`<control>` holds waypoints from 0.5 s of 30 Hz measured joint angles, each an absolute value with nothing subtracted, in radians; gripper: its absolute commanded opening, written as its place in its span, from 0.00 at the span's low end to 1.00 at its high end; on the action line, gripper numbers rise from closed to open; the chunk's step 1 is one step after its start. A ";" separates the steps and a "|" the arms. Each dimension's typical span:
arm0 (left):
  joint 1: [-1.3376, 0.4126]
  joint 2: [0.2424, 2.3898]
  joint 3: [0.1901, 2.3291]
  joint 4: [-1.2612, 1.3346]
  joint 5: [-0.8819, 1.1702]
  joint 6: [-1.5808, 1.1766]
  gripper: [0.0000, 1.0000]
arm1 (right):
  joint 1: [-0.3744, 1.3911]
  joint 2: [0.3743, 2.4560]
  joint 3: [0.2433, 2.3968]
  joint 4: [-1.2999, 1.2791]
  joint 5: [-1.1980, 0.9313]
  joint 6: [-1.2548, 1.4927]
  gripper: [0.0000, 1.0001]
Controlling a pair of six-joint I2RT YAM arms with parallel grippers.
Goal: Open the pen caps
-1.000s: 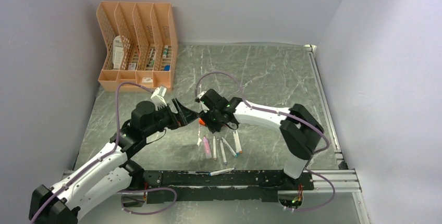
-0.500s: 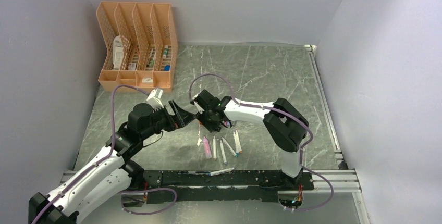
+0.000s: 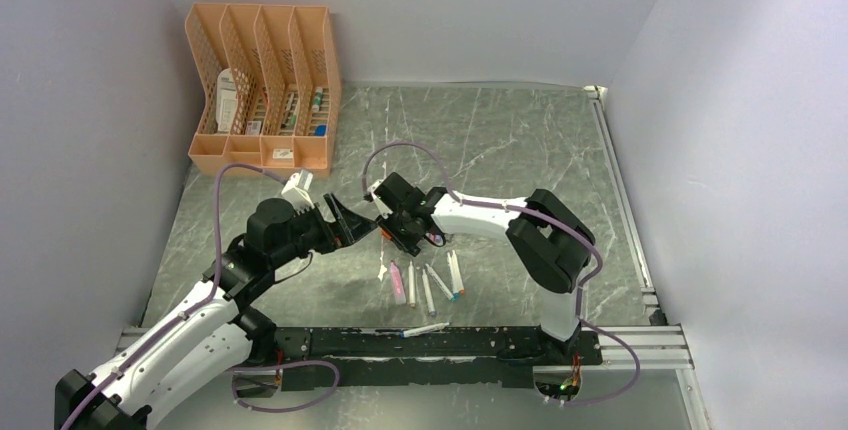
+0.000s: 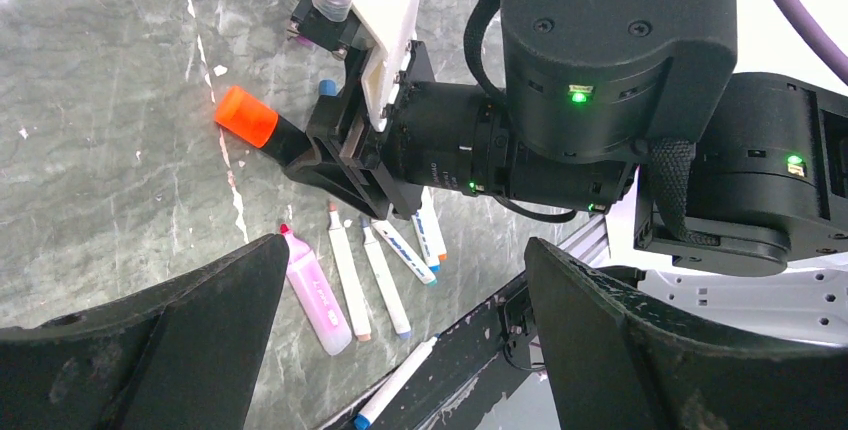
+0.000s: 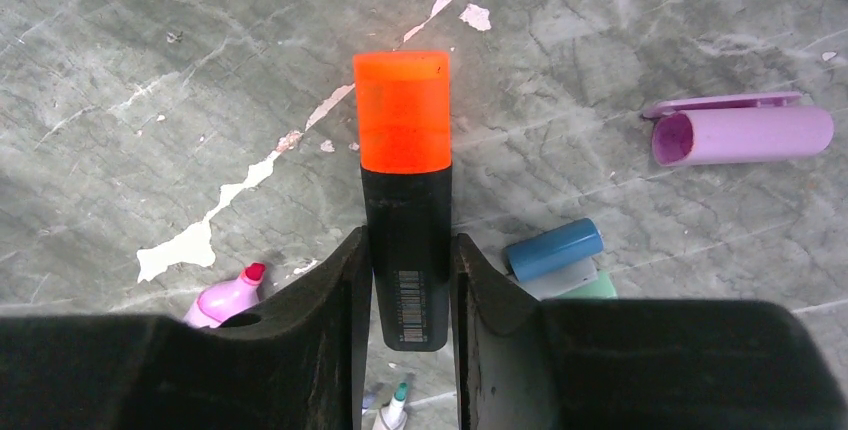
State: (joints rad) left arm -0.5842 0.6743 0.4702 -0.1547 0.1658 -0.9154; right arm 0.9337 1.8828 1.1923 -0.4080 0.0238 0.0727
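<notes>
The right end effector (image 5: 408, 250) is gripping the black barrel (image 5: 405, 200) from both sides, with the orange cap (image 5: 402, 110) pointing to the upper centre of the frame. The left end effector (image 4: 400, 255) is gaping wide and holding nothing. Pulling the cap off-axis may be dragging the barrel out of the grip.

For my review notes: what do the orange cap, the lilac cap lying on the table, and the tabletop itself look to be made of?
Orange cap: probably plastic, smooth, with a slightly translucent fluorescent look, on a black barrel.
Lilac cap: likely matte moulded plastic, with a hollow open end and a clip along its side.
Tabletop: grey marble-pattern surface with white veins. The chipped patches suggest printed laminate or film, though this is uncertain.
</notes>
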 measured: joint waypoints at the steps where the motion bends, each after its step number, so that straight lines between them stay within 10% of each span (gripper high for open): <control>1: -0.584 0.674 0.471 -0.155 0.165 -0.915 0.99 | 0.933 1.882 1.190 -0.405 0.023 0.072 0.07; 15: -0.583 0.637 0.406 -0.083 0.037 -0.981 0.99 | 0.825 1.792 1.140 -0.332 -0.134 0.105 0.04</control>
